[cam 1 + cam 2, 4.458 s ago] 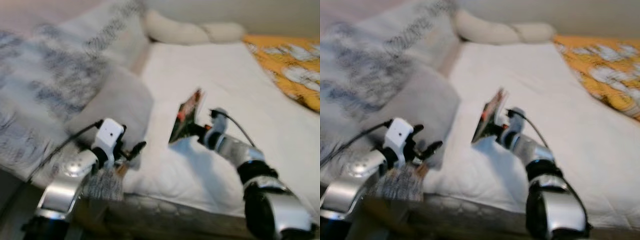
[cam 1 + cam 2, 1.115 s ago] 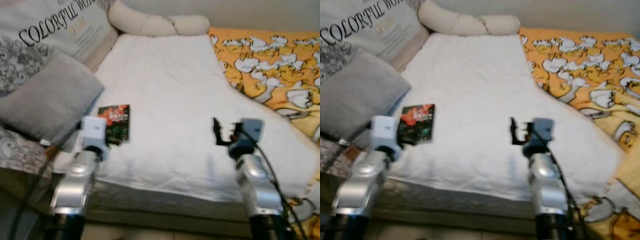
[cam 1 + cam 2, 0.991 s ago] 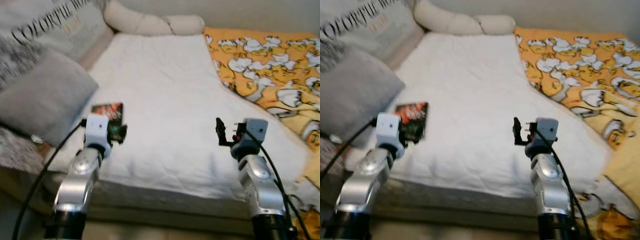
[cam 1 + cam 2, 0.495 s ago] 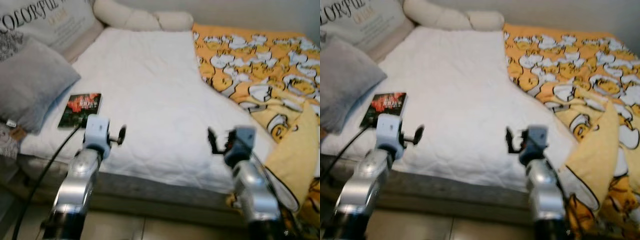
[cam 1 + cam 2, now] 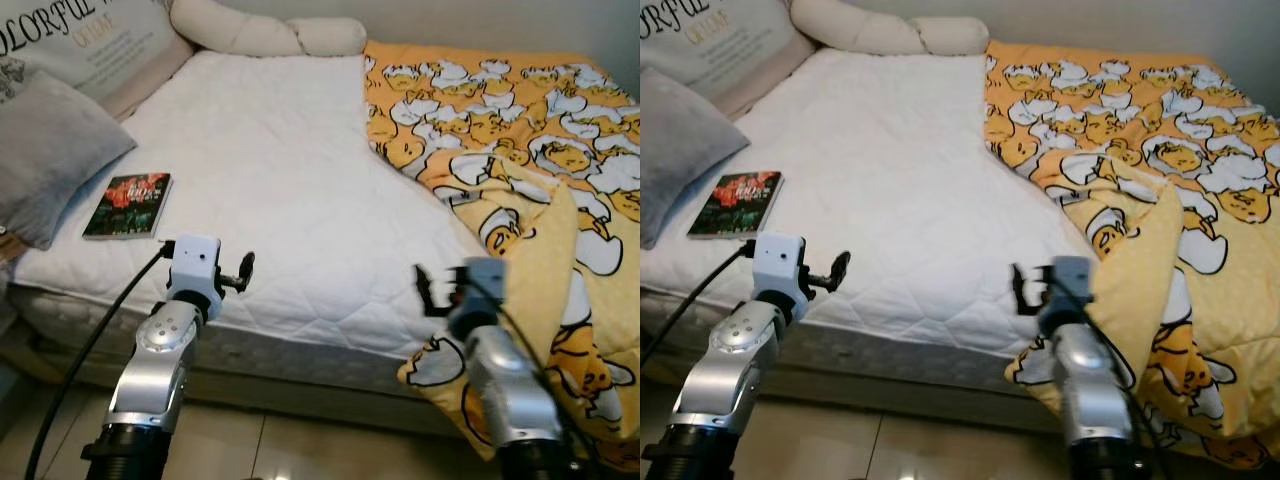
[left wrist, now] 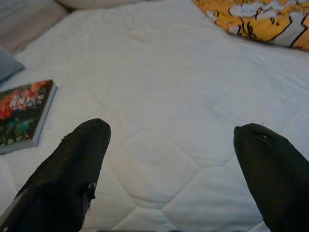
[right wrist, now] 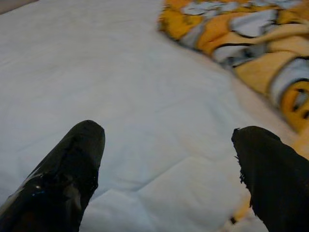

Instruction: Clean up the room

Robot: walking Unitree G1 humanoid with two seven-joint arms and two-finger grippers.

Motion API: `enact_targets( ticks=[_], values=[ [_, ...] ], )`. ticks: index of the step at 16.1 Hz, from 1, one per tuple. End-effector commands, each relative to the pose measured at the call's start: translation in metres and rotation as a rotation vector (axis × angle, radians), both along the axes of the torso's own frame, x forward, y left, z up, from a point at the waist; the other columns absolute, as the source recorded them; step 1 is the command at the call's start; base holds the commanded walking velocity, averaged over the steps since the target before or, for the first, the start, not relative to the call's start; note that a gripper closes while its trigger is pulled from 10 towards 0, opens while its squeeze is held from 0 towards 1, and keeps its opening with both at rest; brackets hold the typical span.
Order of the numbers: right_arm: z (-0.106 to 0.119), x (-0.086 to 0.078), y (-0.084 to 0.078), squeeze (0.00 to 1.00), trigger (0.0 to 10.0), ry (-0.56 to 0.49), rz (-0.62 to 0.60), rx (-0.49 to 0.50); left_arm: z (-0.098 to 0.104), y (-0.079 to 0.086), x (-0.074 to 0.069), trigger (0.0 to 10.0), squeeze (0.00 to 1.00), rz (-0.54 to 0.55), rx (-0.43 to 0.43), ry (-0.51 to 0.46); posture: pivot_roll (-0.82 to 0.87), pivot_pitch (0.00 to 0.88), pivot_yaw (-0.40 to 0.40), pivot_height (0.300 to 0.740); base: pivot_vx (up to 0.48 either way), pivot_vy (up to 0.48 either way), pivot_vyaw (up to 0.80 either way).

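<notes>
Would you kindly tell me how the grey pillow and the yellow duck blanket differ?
The grey pillow is plain; the yellow duck blanket is patterned with white ducks. The pillow sits at the bed's left edge; the blanket covers the right side and spills over the foot. Both rest on the white mattress.

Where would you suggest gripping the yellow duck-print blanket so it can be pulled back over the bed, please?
Probably the folded-over corner of the duck-print blanket, where the plain yellow underside shows. It stands up in a loose ridge off the white mattress, so fingers can close across it. Come from the bare mattress side with the right gripper, which is open and nearest.
</notes>
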State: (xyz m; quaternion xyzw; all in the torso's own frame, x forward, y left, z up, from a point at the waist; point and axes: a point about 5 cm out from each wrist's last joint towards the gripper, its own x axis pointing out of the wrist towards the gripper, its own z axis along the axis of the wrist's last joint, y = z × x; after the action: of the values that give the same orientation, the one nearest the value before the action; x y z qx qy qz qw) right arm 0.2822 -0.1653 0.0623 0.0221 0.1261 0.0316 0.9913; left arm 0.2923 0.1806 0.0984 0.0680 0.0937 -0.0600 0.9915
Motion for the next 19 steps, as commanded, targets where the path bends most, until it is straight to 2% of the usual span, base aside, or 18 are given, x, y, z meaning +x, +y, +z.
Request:
enact_targets(
  ticks=[1, 7, 16, 19],
  values=[
    [0.0012, 0.0016, -0.0006, 0.0, 10.0, 0.008, -0.001, -0.021, 0.0042, 0.003, 0.0018, 10.0, 0.11, 0.001, 0.004, -0.022, -0.05, 0.0, 0.018, 0.74, 0.0, 0.0, 0.0],
    [0.0004, 0.0025, -0.0041, 0.0, 10.0, 0.032, -0.019, -0.018, 0.0052, 0.0021, 0.001, 10.0, 0.11, -0.026, -0.024, -0.025, -0.05, 0.0, 0.02, 0.74, 0.0, 0.0, 0.0],
    [0.0, 0.0027, -0.0011, 0.0, 10.0, 0.042, -0.008, -0.028, 0.004, 0.0031, -0.0005, 10.0, 0.13, -0.041, -0.038, -0.01, -0.05, 0.0, 0.024, 0.74, 0.274, 0.0, -0.8],
    [0.0014, 0.003, 0.0006, 0.0, 10.0, 0.033, 0.013, -0.044, 0.0032, 0.0028, -0.0007, 10.0, 0.12, -0.042, -0.038, -0.006, -0.05, 0.0, 0.024, 0.74, 0.287, 0.0, 0.0]
  ],
)
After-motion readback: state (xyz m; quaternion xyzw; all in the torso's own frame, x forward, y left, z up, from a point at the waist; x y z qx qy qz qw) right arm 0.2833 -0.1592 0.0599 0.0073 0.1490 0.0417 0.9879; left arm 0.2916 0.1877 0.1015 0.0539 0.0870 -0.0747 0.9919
